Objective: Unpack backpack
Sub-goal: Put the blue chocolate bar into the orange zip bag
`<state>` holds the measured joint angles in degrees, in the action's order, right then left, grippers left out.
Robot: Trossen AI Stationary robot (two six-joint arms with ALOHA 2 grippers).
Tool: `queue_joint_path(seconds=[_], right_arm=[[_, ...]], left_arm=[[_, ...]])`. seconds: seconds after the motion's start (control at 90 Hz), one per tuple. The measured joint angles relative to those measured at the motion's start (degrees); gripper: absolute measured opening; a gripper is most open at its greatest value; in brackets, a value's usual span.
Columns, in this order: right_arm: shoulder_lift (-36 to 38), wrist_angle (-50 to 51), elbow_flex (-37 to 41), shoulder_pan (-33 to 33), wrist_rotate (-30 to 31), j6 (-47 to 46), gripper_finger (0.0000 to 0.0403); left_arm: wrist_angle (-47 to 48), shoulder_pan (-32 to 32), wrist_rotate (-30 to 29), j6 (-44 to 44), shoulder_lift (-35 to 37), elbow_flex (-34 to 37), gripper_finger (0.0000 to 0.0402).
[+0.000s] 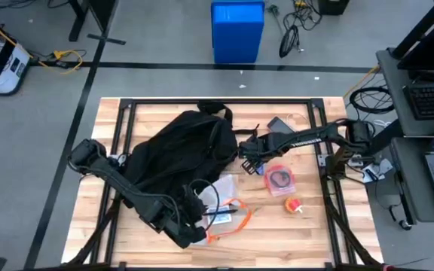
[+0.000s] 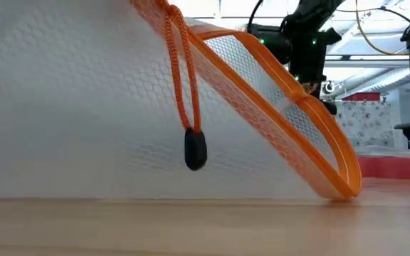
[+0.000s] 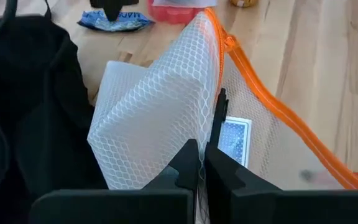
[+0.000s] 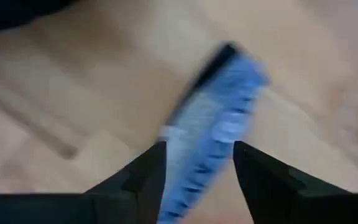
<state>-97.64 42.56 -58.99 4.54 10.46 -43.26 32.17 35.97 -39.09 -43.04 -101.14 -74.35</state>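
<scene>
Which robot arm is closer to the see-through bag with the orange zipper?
The left. The left tool is shut on the mesh pouch beside the backpack. The right tool is farther off, open above a blue packet across the table.

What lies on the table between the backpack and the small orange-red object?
In the high view, the pink-lidded container lies between the backpack and the orange-red object, just beside the right end effector.

Big black soft backpack, slumped flat on table's left-centre, straps twd far edge
</scene>
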Motion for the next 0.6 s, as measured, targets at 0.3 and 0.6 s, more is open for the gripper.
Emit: queue_joint_path(seconds=[0.3, 0.6], right_arm=[[-0.4, 0.1, 0.7, 0.0, 0.3, -3.3, 0.0275], [-3.4, -0.7, 0.7, 0.8, 0.3, -1.3, 0.028]], left_arm=[[0.0, -0.3, 1.9, 1.4, 0.0, 0.0, 0.0], [-0.2, -0.3, 2.4, 1.5, 0.0, 0.0, 0.0]])
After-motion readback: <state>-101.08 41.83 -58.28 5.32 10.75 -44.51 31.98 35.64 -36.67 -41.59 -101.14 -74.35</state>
